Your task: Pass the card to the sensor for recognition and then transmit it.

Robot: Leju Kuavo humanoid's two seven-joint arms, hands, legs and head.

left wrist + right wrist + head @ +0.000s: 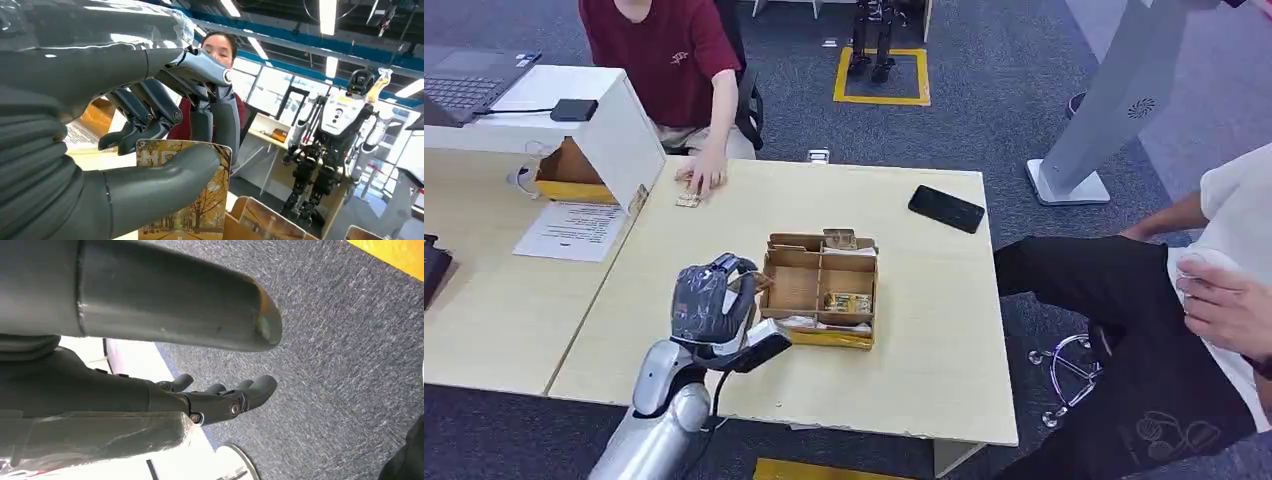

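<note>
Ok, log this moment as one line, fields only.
left hand: holds card upright | place: beside card box on table | right hand: hanging, holds nothing | sensor pass: not yet done

We see grey carpet [984, 110] across the floor, with a yellow square outline [882, 76] at the top centre. A pale wooden table [924, 330] fills the middle, a second desk [484, 300] at left. Long ceiling lights [327, 15] glow at upper right above large windows [265, 87].
</note>
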